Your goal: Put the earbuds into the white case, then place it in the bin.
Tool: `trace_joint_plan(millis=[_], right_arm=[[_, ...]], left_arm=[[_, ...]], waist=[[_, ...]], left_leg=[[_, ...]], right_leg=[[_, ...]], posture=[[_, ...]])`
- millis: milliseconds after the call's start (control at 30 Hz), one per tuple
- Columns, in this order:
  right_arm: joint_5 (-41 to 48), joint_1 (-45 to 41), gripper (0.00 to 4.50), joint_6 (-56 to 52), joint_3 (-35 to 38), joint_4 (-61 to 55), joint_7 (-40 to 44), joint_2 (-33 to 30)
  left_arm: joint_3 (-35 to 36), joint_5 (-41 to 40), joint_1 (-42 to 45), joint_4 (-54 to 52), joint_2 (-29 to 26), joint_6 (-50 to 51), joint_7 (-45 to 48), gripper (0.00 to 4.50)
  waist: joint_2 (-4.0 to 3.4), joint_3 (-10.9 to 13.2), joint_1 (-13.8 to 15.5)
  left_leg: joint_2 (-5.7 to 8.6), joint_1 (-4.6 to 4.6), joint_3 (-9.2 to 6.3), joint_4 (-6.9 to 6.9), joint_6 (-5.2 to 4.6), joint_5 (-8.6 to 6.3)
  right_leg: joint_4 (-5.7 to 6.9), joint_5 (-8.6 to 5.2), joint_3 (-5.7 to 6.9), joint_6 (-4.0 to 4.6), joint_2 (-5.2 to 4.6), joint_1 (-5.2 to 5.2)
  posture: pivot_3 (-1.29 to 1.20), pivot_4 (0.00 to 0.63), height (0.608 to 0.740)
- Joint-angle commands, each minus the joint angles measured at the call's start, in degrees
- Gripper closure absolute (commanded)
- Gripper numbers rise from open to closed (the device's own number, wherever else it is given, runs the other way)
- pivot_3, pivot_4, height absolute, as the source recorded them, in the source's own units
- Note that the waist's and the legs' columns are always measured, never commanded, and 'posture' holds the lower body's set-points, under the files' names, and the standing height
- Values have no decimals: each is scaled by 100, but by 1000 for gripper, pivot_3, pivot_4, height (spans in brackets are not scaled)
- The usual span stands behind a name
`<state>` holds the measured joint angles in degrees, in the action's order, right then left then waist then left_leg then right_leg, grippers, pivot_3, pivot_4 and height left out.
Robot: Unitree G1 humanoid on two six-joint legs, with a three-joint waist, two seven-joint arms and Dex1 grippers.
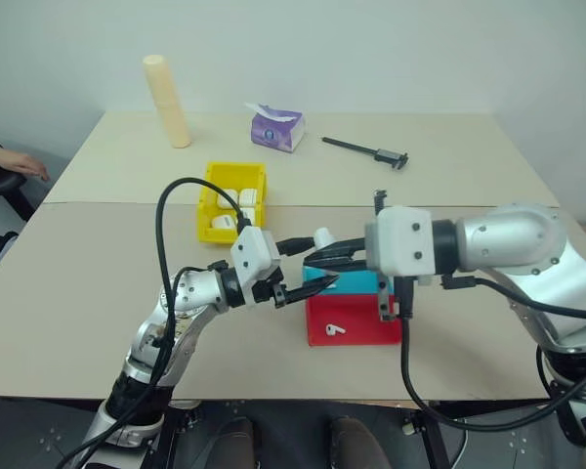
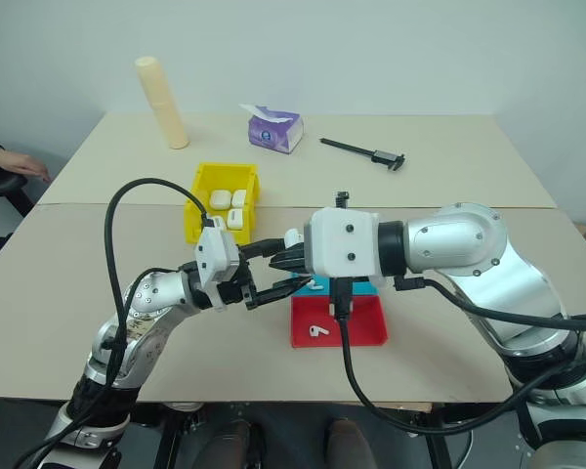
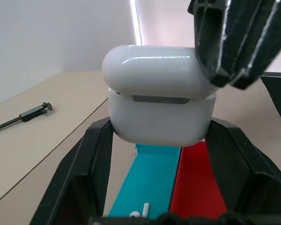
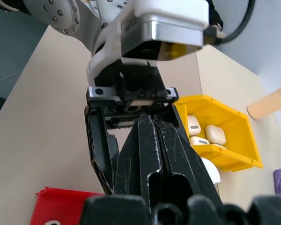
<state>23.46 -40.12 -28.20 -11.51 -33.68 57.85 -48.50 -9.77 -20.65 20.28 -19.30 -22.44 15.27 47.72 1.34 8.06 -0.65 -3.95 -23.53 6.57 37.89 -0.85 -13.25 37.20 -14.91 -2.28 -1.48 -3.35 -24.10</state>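
Above the flat blue-and-red tray (image 1: 356, 318), the left gripper (image 1: 295, 269) has its jaws clamped on the glossy, rounded white case (image 3: 159, 101); the right gripper (image 3: 234, 42), jaws closed on nothing, touches its lid.

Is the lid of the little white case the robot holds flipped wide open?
No, the white case sits between the left gripper fingers with its lid down.

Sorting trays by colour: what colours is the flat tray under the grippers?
Teal and red halves on the flat tray, best in the left wrist view.
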Motion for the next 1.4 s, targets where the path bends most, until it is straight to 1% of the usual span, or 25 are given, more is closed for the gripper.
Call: trace_joint_plan(millis=[33, 200, 267, 333, 400, 467, 567, 667, 733, 767, 933, 1033, 1133, 1167, 1267, 1300, 1400], right_arm=[[6, 7, 4488, -17, 292, -38, -29, -43], [171, 70, 4488, -10, 535, -127, -113, 32], [397, 89, 4488, -28, 772, -174, -176, 116], [805, 85, 4488, -222, 1153, -149, -364, 262], [956, 188, 4488, -340, 1442, -98, -538, 312], [785, 412, 4488, -372, 1519, -66, -680, 219], [618, 854, 4488, -359, 1572, -30, -859, 171], [475, 1195, 4488, -232, 1552, 11, -982, 229], [399, 1282, 4488, -223, 1498, 41, -1058, 287], [345, 1306, 4488, -213, 1461, 54, -1080, 299], [147, 1365, 4488, -153, 1352, 193, -1076, 322], [77, 1349, 4488, -134, 1292, 253, -1082, 341], [-1, 1359, 4488, -88, 1245, 283, -1054, 333], [-21, 1368, 4500, -74, 1247, 292, -1040, 329], [-25, 1385, 4500, -66, 1263, 345, -1028, 330], [-64, 1387, 4500, -47, 1239, 370, -1031, 324], [-146, 1380, 4500, 13, 1165, 469, -1009, 343]], left_arm=[[139, -226, 85, -273, 43, -144, 41, 1784], [173, -225, 87, -234, 23, -179, 22, 1784], [209, -214, 75, -228, 19, -187, -18, 1784], [304, -171, 54, -153, 60, -347, -83, 1784], [447, -14, 78, -33, 88, -460, -314, 1784], [604, 198, 212, 205, 196, -612, -695, 1784], [899, 581, 737, 748, 472, -505, -1648, 1784], [1266, 1150, 1824, 1799, 746, 8, -3087, 1784], [1427, 1348, 2293, 2433, 780, 275, -3610, 1784], [1399, 1523, 2376, 2687, 751, 186, -3765, 1784], [1281, 1960, 2783, 4189, 529, 35, -3945, 1784], [1204, 2059, 2859, 4698, 431, -471, -3769, 1784], [1254, 1935, 2978, 4956, 393, -426, -3505, 1784], [1259, 1897, 2978, 4938, 387, -410, -3409, 1052], [1261, 1932, 2979, 4900, 414, -638, -3423, 124], [1272, 1895, 2999, 4896, 409, -564, -3361, 33], [1235, 1896, 2888, 4735, 384, -704, -3230, 33]], waist=[[0, 0, 0], [0, 0, -3], [0, 0, 0], [0, 0, -1], [0, 0, 3], [1, -1, 14], [3, -1, 72], [6, 0, 113], [6, 0, 121], [5, -1, 102], [6, 0, 72], [7, 1, 81], [8, 1, 115], [8, 1, 128], [8, 1, 136], [8, 1, 135], [7, 1, 134]], left_leg=[[0, 0, 0, 0, 0, 0], [0, 0, 0, 0, 0, 0], [0, 1, 0, 0, 0, 0], [0, 0, 0, 0, 0, 0], [0, 0, 0, 0, 0, 0], [0, 3, -1, 0, 0, 0], [1, 8, -3, 3, -1, 2], [4, 5, -3, 4, -4, 4], [7, 0, -7, 6, -5, 4], [7, -1, -7, 6, -5, 4], [7, -6, 7, 2, -7, 2], [7, -16, 21, 2, -3, 5], [6, -24, 27, 2, 0, 7], [7, -25, 28, 2, 0, 7], [8, -26, 29, 3, 1, 7], [8, -26, 29, 3, 1, 7], [8, -24, 29, 4, 3, 8]], right_leg=[[0, 0, 0, 0, 0, 0], [0, 0, -1, 0, 0, 0], [0, 0, -1, 0, 0, 0], [0, 0, 0, 0, 0, 1], [0, 0, 0, 0, 0, 2], [-1, 0, 0, 0, -1, 6], [-1, 1, 6, 0, -2, 14], [-1, 6, 3, -5, -1, 12], [-4, 7, 6, -8, 0, 10], [-5, 7, 4, -8, 0, 10], [-11, 6, -4, -11, -2, -1], [-8, 6, 8, -10, -1, -6], [-9, 6, 17, -9, -1, -9], [-9, 6, 18, -9, -2, -9], [-11, 6, 20, -9, -3, -6], [-11, 6, 20, -9, -4, -6], [-8, 7, 21, -9, -3, -6]], posture=[[0, 150, 740], [0, 150, 740], [0, 150, 740], [0, 150, 740], [0, 150, 740], [0, 150, 740], [0, 150, 740], [0, 150, 740], [0, 150, 740], [0, 150, 740], [0, 150, 740], [0, 150, 740], [0, 150, 740], [0, 150, 740], [0, 150, 740], [0, 150, 740], [0, 150, 740]])
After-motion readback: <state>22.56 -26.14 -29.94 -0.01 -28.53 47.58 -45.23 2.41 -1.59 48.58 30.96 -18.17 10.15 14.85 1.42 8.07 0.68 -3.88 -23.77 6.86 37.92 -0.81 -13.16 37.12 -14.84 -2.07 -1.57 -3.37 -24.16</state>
